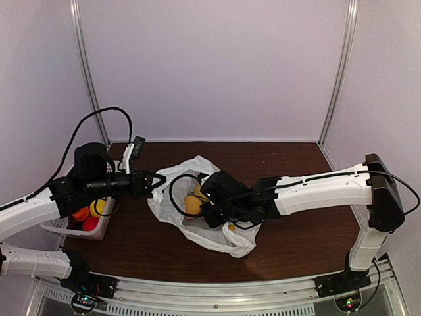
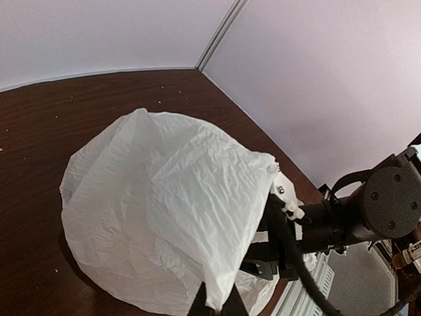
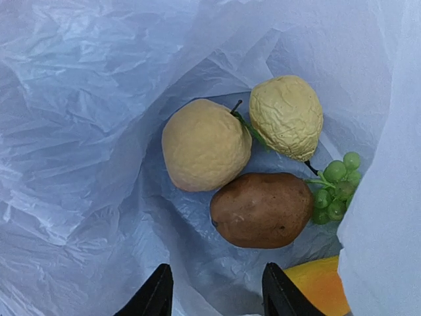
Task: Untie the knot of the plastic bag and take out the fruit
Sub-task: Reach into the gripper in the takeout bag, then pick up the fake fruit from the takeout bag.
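Observation:
The white plastic bag [image 1: 172,205] lies open on the brown table. My left gripper [image 2: 214,307] is shut on a fold of the bag's edge [image 2: 217,217] and holds it up, seen from above as my left gripper [image 1: 156,180]. My right gripper [image 3: 217,296] is open, inside the bag's mouth, just above the fruit. Below it lie a brown kiwi [image 3: 262,209], a pale peach [image 3: 206,145], a lemon [image 3: 287,117], green grapes [image 3: 335,187] and an orange-yellow mango [image 3: 319,286]. Yellow fruit [image 1: 194,201] shows through the mouth from above. No knot is in view.
A white slatted basket [image 1: 58,225] with red and yellow fruit stands at the left table edge under my left arm. The right arm [image 2: 368,210] reaches in from the right. Walls close the back and the sides.

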Robot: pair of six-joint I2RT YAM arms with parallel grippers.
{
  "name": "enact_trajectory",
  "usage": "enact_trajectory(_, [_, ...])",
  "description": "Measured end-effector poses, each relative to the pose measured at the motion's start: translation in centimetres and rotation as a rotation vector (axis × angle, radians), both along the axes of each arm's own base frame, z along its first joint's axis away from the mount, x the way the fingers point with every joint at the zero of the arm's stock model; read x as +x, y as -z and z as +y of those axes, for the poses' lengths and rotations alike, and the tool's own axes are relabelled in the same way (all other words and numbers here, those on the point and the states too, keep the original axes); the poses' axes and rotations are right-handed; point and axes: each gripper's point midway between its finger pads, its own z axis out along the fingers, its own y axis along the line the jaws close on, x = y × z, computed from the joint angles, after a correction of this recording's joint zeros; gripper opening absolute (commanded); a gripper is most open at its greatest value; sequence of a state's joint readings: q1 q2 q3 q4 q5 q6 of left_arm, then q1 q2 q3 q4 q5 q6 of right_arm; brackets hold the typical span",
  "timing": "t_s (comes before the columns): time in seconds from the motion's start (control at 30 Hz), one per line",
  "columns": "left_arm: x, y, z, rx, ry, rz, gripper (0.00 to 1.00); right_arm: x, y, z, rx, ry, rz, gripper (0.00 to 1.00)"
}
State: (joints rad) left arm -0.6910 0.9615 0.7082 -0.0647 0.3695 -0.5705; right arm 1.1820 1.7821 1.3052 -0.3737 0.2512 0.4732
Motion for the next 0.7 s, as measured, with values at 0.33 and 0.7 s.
enact_trajectory(0.33, [0.1, 0.6, -0.5, 0.006, 0.017, 0.016, 0.0, 3.7, 2.4, 0.1, 0.053, 0.109, 0.014, 0.84])
enact_trajectory(0.7, [0.3, 0.7, -0.9, -0.003, 0.029, 0.012, 0.0, 5.8, 6.0, -0.5, 0.025, 0.224, 0.021, 0.87])
